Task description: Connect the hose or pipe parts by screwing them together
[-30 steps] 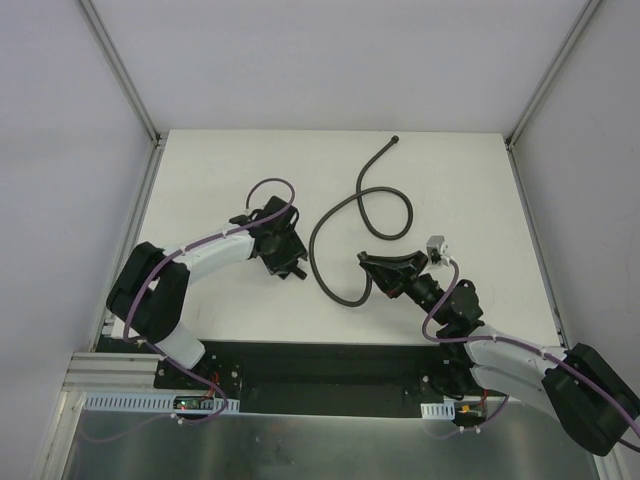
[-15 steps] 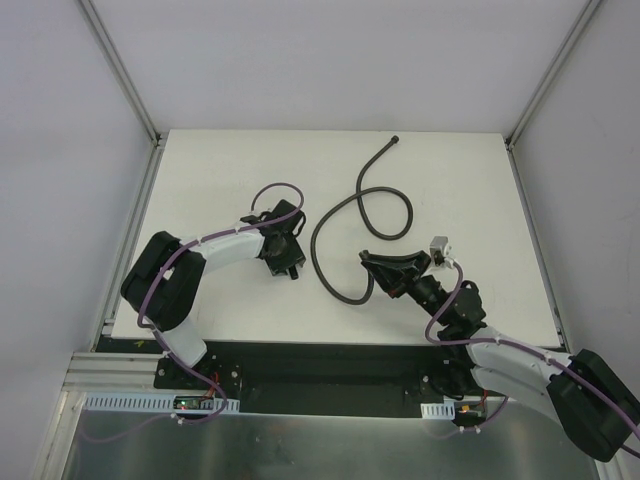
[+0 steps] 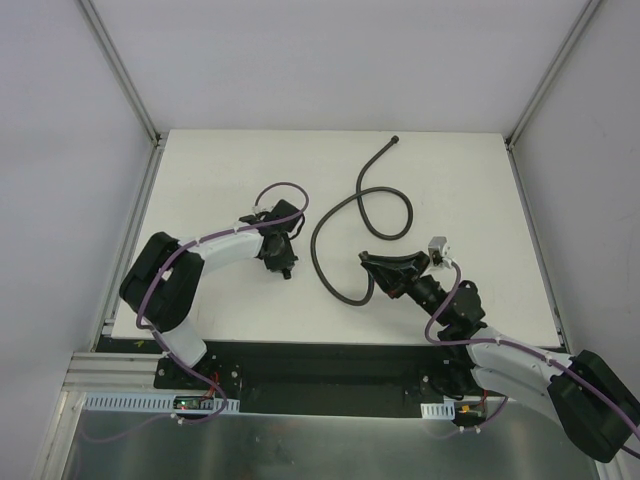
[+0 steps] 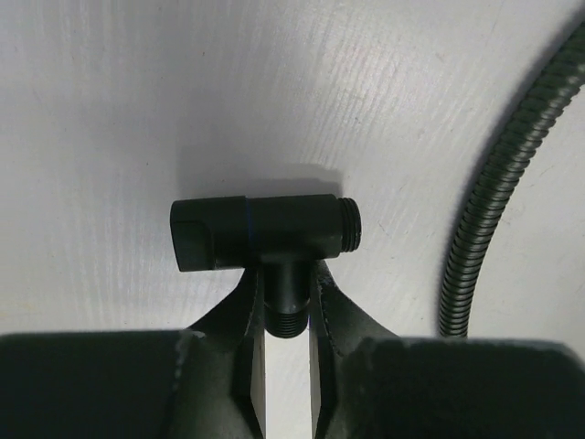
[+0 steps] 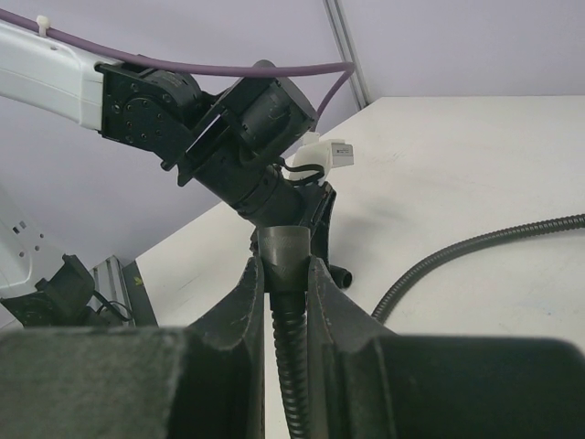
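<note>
Two grips are now in place. The left gripper (image 4: 285, 291), half open a second ago, has closed and now clamps the stem of the T-shaped fitting (image 4: 265, 233). That supplies the hold that was missing, so the parts can probably be lifted and aligned next.

The fitting lies just beyond the left fingertips. Its long axis runs crosswise to the jaws: the threaded port points to the gripper's right and the capped end to its left. The short threaded stem points back between the fingers. It appears to rest on the table (image 4: 137, 91), though contact underneath cannot be confirmed.

The right gripper (image 5: 283, 274) is unchanged and stays clenched on the hose (image 3: 385, 215) just behind its end collar (image 5: 281, 259). The held end lies along the gripper's own axis, and the collar projects past the fingertips toward the left arm. The rest of the hose loops away ahead of the gripper.
</note>
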`<state>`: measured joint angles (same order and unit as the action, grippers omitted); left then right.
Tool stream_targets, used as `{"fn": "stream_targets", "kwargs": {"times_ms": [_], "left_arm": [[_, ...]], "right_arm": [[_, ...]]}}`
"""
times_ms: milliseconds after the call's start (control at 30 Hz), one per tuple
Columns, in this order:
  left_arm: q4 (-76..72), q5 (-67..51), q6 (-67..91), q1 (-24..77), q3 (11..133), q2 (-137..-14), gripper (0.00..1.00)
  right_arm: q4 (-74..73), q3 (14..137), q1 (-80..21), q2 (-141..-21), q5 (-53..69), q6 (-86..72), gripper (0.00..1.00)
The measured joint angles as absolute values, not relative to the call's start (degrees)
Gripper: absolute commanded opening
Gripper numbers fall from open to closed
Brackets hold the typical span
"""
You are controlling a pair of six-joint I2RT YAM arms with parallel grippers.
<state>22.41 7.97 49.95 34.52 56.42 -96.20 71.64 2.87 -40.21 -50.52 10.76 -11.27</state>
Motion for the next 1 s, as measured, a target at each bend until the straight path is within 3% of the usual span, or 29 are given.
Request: {"fn": "stream_targets", "kwargs": {"times_ms": [633,1000], "left_arm": [[20.0,6.5,38.0,35.6,46.2,-81.6,0.0],[17.9,8.1,27.3,41.3,42.4,-58.2,0.0]], "right_arm": [[59.0,3.2,-40.2,-49.6,13.9,-8.5,0.0],[46.1,14.9,-40.2,-55.9,21.5,-4.9,0.01]]}}
